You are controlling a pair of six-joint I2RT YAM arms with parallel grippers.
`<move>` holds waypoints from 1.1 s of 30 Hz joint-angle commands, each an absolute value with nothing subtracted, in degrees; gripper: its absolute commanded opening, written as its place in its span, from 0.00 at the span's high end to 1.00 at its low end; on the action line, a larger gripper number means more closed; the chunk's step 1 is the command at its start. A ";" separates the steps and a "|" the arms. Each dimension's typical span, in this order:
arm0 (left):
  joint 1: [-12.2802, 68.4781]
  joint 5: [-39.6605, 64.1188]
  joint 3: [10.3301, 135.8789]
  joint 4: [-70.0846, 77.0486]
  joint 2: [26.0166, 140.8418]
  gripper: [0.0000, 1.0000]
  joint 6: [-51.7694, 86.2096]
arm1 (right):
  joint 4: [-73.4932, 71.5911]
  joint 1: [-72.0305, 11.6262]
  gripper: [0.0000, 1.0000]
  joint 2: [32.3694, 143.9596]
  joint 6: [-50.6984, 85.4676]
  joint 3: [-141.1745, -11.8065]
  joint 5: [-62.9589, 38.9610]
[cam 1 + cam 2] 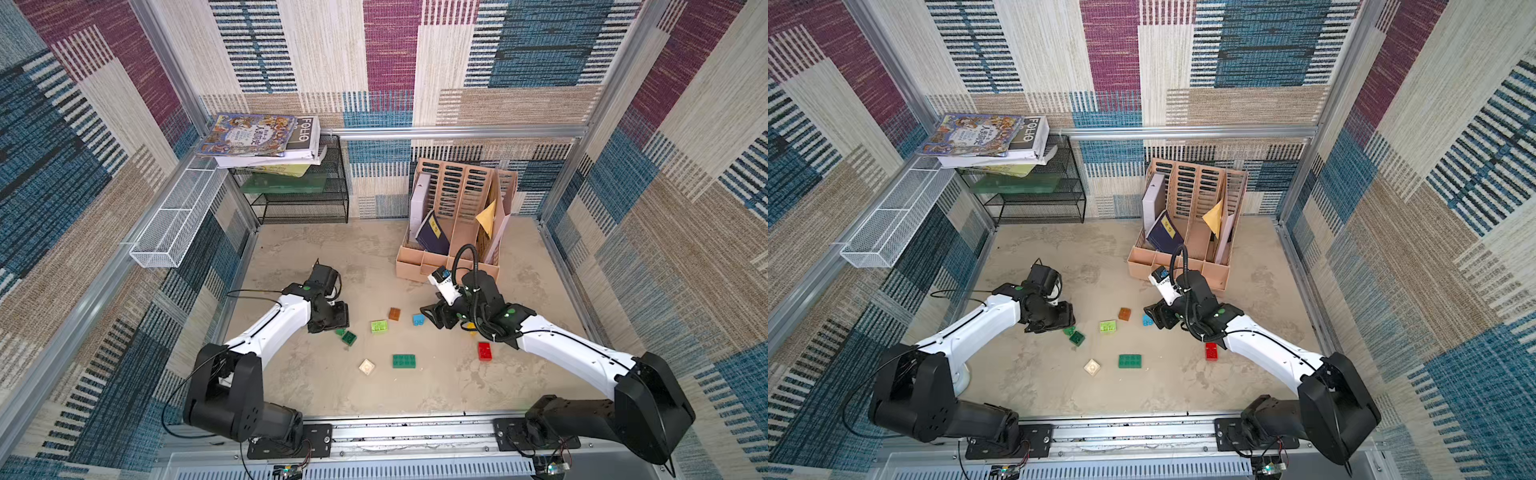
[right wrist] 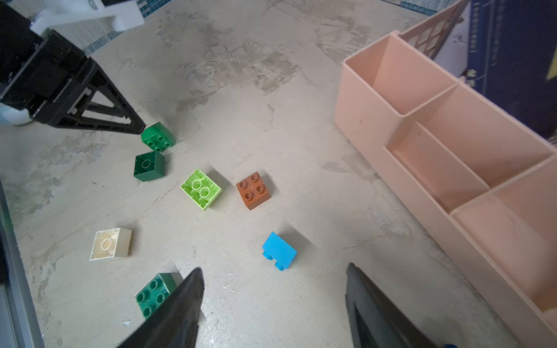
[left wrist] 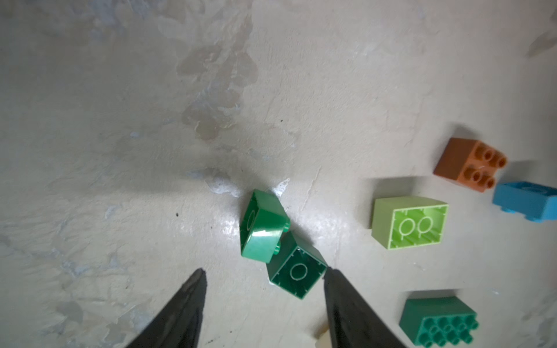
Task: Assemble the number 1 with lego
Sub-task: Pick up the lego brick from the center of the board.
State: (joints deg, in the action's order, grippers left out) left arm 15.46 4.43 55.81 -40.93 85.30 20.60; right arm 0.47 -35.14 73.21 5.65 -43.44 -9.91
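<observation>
Plastic lego bricks (image 1: 404, 360) lie scattered on the table (image 1: 332, 395), apparently none joined; left tool (image 3: 265, 272) and right tool (image 2: 274, 269) both gape empty, the number 1 not yet begun.

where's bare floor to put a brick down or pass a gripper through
Widest bare patch: the near strip between the long dark green brick and the front rail. Also bare: the back stretch between the black wire rack and the file organizer. Crowded: the middle, where the lime brick, brown brick and blue brick cluster.
</observation>
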 commanded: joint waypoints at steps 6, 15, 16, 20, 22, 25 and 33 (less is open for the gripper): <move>16.25 4.35 58.87 -43.41 91.00 0.42 13.94 | -2.53 -34.90 0.25 71.85 9.14 -42.46 -8.24; 16.84 3.69 60.59 -43.25 95.41 0.49 13.09 | -3.54 -34.95 0.25 70.77 9.75 -41.25 -7.47; 16.85 3.61 60.80 -43.24 95.77 0.51 13.05 | -3.58 -34.90 0.25 70.74 9.76 -41.20 -7.54; 16.86 3.69 61.08 -43.14 96.88 0.57 13.23 | -3.51 -34.94 0.25 70.44 9.68 -41.11 -7.47; 16.96 3.69 61.02 -43.12 97.24 0.59 13.22 | -3.50 -34.92 0.25 70.31 9.58 -41.07 -7.32; 16.96 3.59 60.74 -43.05 97.44 0.64 13.32 | -3.35 -34.91 0.25 70.06 9.41 -41.00 -7.29; 16.96 3.56 60.55 -42.92 95.22 0.75 14.00 | -3.47 -35.13 0.25 70.55 7.17 -42.00 -9.49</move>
